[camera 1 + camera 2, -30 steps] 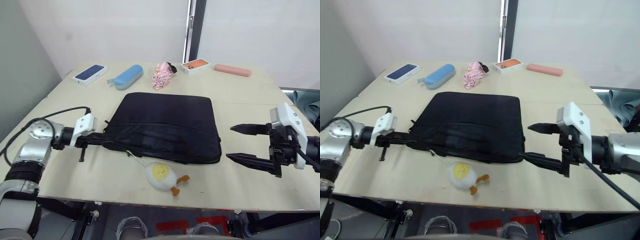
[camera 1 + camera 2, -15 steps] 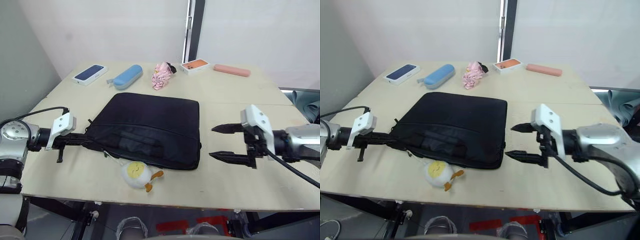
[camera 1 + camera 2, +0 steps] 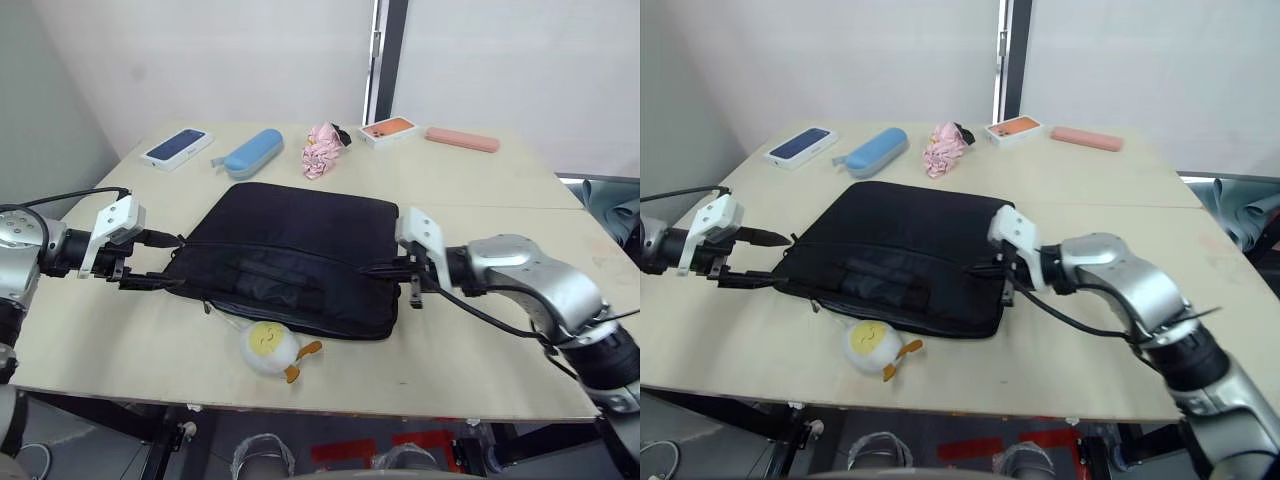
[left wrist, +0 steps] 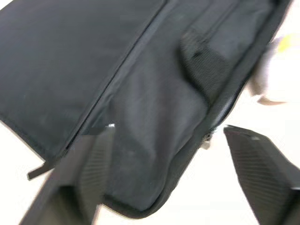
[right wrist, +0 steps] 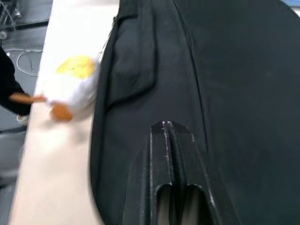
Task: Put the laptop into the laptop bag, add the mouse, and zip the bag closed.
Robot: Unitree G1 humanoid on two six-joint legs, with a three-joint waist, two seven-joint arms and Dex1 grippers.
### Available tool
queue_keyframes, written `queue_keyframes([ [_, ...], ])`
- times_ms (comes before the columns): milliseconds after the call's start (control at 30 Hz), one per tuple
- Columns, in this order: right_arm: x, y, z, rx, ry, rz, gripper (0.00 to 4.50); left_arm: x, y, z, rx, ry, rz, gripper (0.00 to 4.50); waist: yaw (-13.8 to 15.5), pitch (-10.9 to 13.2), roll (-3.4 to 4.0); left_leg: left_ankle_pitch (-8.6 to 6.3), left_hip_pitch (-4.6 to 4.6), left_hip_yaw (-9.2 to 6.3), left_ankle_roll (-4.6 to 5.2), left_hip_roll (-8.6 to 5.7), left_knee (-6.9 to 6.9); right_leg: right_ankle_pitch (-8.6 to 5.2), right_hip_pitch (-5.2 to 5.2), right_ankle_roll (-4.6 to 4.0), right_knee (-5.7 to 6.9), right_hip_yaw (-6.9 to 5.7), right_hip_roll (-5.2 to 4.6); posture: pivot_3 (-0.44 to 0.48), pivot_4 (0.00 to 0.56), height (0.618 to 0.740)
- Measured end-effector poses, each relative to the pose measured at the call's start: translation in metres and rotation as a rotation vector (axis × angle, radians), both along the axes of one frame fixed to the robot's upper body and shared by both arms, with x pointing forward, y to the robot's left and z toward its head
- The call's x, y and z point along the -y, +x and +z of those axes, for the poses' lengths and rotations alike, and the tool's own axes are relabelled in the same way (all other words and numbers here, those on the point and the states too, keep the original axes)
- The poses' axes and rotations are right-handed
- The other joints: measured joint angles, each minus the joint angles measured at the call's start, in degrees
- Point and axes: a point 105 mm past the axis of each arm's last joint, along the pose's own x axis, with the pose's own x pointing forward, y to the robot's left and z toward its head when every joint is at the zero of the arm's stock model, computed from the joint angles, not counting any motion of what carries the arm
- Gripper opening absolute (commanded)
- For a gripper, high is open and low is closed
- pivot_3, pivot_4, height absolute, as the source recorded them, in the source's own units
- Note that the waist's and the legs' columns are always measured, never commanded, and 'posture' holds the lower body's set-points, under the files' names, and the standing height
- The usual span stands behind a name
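The black laptop bag [image 3: 290, 260] lies flat in the middle of the table, its looped handle [image 4: 201, 65] on the front face. My left gripper [image 3: 160, 262] stands open at the bag's left end, one finger [image 4: 93, 168] on each side of that corner. My right gripper [image 3: 378, 268] is shut, its fingertips [image 5: 166, 129] pressed together and lying on the bag's right edge. Nothing can be made out between them. The laptop and the mouse are out of view.
A white and yellow duck toy [image 3: 270, 348] lies just in front of the bag near the table's front edge. Along the back stand a dark blue phone box [image 3: 180, 147], a blue case [image 3: 253, 153], a pink cloth [image 3: 323, 150], an orange phone box [image 3: 390, 130] and a pink case [image 3: 462, 139].
The left gripper pulled the bag leftward, then opened and let go of its left end. The right gripper moved left to the bag's right edge and shut.
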Motion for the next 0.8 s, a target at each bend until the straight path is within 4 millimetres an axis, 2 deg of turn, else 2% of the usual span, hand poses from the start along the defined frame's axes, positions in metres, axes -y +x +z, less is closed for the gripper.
queue_keyframes([
  [100,-0.007,0.002,-0.006,-0.023,0.007,0.007,0.0,0.013,-0.003,0.013,-0.001,-0.034,-0.037,4.12,0.4,0.0,0.0,0.0,-0.03,-0.04,-0.01,-0.01,0.01,-0.01,0.01,-0.01,-0.01,-0.04,-0.02,0.0,0.15,0.74],
  [233,-0.018,0.008,-0.004,-0.023,0.031,0.014,0.0,0.05,-0.009,0.029,0.045,-0.1,-0.18,4.12,0.4,0.0,-0.01,0.02,0.0,-0.04,-0.04,-0.01,0.06,0.0,0.04,-0.01,0.08,-0.03,-0.02,0.0,0.15,0.74],
  [333,-0.019,0.024,-0.021,-0.056,-0.027,-0.066,0.0,0.081,-0.022,0.028,0.061,-0.106,-0.321,4.12,0.0,0.0,-0.01,0.06,0.0,-0.07,-0.1,-0.01,0.08,0.0,0.06,-0.02,0.09,-0.04,-0.01,0.0,0.15,0.74],
  [433,-0.017,0.028,-0.039,-0.105,-0.09,-0.108,0.0,0.095,-0.029,0.018,0.073,-0.092,-0.397,4.12,-0.2,0.0,-0.01,0.1,0.0,-0.06,-0.18,-0.01,0.04,-0.02,0.05,-0.03,0.07,-0.04,0.01,0.0,0.15,0.74],
  [600,-0.018,0.028,-0.039,-0.082,-0.127,-0.102,0.0,0.118,-0.04,-0.01,0.053,-0.107,-0.505,4.12,-0.1,0.0,-0.03,0.11,0.09,-0.09,-0.18,0.01,0.08,-0.01,0.17,-0.02,0.11,-0.05,0.03,0.0,0.15,0.74],
  [800,-0.019,0.022,-0.04,-0.09,-0.133,-0.099,0.0,0.133,-0.053,-0.045,0.01,-0.123,-0.578,4.12,-0.1,0.0,-0.02,0.11,0.28,-0.07,-0.18,0.02,0.09,-0.01,0.29,-0.03,0.17,-0.01,0.03,0.0,0.15,0.74],
])
